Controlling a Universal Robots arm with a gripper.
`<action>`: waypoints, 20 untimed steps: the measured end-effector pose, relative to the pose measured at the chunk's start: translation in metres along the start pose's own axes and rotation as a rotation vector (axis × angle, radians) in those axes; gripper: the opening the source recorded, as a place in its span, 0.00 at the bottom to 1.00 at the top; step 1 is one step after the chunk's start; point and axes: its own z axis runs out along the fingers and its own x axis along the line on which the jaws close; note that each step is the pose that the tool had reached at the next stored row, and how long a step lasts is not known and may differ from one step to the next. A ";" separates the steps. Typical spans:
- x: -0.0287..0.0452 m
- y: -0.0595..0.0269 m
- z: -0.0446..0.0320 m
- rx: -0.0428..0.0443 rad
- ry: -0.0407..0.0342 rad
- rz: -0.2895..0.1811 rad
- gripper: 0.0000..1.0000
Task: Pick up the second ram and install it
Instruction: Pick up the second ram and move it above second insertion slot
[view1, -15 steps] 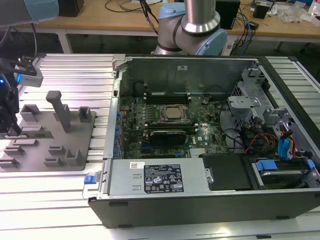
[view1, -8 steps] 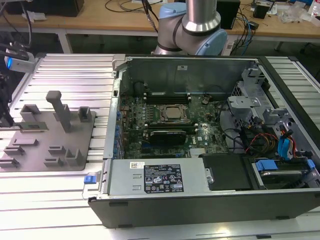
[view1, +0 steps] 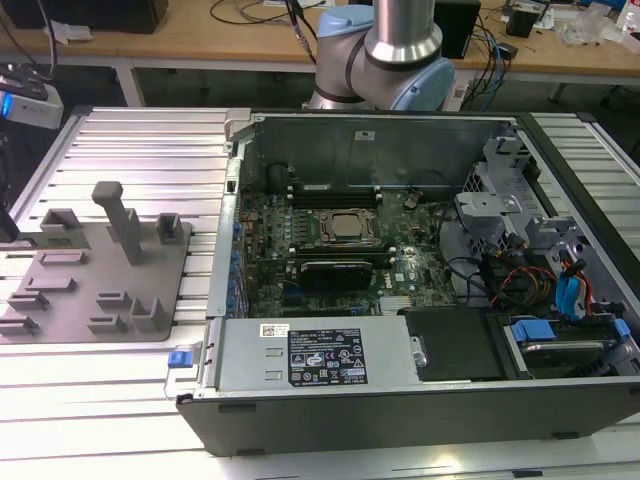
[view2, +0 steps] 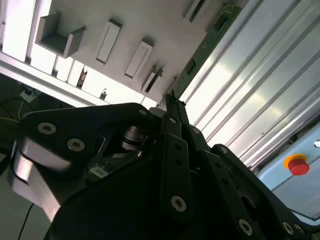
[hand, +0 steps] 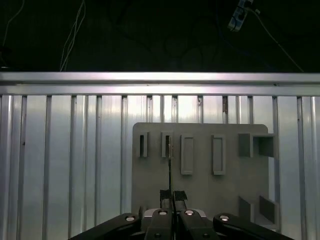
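The second ram (view2: 205, 47) is a slim green circuit-board stick that reaches out from my fingertips over the grey fixture plate (view2: 150, 25). In the first wrist view the second ram (hand: 170, 165) shows edge-on as a thin line, its far end at a narrow slot (hand: 166, 145) of the plate. My gripper (hand: 172, 196) is shut on its near end, and in the second wrist view the black fingers (view2: 175, 120) pinch the stick at the gripper (view2: 172, 105). Part of the arm's wrist (view1: 25, 100) hangs at the exterior view's left edge, above the plate (view1: 90, 300).
The open computer case (view1: 230, 230) lies to the exterior view's right of the plate, with a processor socket (view1: 345, 225), long black memory slots (view1: 335, 195) and a black card (view1: 335, 270). Ribbed aluminium table (hand: 60, 165) surrounds the plate. A red button (view2: 298, 165) sits nearby.
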 end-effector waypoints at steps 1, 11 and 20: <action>0.0000 0.0002 -0.0034 -0.0001 0.0001 0.000 0.09; 0.0000 0.0020 -0.0278 -0.0001 0.0002 0.000 0.09; -0.0003 0.0036 -0.0495 0.0000 0.0001 0.000 0.09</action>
